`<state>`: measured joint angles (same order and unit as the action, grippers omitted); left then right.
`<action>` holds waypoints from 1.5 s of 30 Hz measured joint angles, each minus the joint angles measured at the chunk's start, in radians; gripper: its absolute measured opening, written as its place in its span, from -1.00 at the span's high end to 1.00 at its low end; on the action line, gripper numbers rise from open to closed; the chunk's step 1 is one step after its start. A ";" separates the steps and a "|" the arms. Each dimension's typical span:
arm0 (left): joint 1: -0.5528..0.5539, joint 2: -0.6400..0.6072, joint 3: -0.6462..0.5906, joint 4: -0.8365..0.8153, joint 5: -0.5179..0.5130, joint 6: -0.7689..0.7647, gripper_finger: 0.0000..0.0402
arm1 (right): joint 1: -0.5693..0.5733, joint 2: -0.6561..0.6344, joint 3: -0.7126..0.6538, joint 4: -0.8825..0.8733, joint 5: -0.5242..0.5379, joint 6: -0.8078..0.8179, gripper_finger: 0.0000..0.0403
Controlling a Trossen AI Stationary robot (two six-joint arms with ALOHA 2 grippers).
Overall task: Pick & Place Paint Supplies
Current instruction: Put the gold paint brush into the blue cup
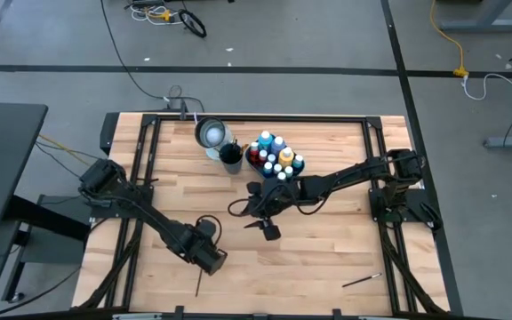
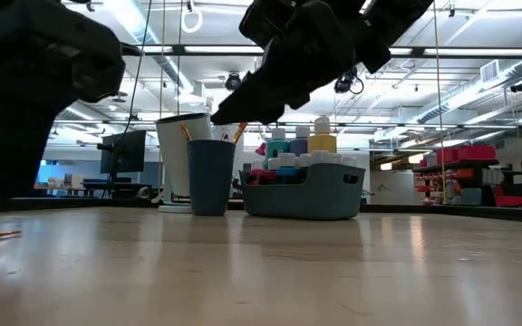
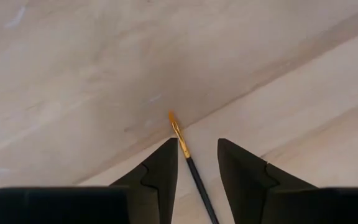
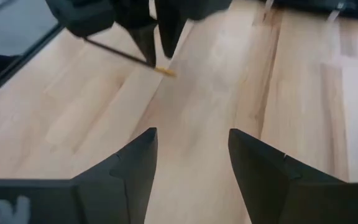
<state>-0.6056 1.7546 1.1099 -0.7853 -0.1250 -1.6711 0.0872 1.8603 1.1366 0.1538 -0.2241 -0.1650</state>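
A thin dark-handled brush [image 3: 190,167] with an orange tip lies flat on the wooden table [image 1: 327,249], near its front left. My left gripper [image 3: 197,146] points down over it, open, one finger on each side of the handle just behind the tip. From the right wrist view, the same brush [image 4: 120,55] passes under those fingers. My right gripper [image 1: 267,229] hangs open above the table's middle, with nothing between its fingers. Several paint bottles [image 1: 274,153] stand in the teal tray [image 2: 306,195] at the far middle.
A dark blue cup [image 1: 230,158] holding brushes and a white lamp stand left of the tray. A second brush [image 1: 363,280] lies near the table's front right. Bare wood spreads around both grippers.
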 joint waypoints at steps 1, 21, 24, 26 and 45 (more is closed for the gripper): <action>0.000 0.000 0.000 0.001 -0.006 -0.007 0.39 | 0.000 0.000 0.000 -0.013 0.000 0.000 0.01; -0.005 0.130 0.004 0.028 0.026 -0.077 0.55 | 0.000 0.000 0.000 -0.128 -0.003 0.000 0.02; -0.006 0.130 0.003 0.031 -0.012 -0.073 0.74 | 0.000 0.000 0.000 -0.133 -0.003 0.000 0.02; -0.007 0.132 0.002 0.039 -0.056 -0.083 0.88 | 0.002 0.000 0.000 -0.135 -0.003 0.000 0.02; -0.011 0.142 -0.003 -0.046 -0.735 -0.284 0.99 | 0.048 -0.025 0.000 -0.242 -0.002 -0.001 0.02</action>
<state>-0.6163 1.8961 1.1065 -0.8318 -0.8601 -1.9555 0.1356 1.8354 1.1366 -0.0883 -0.2264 -0.1657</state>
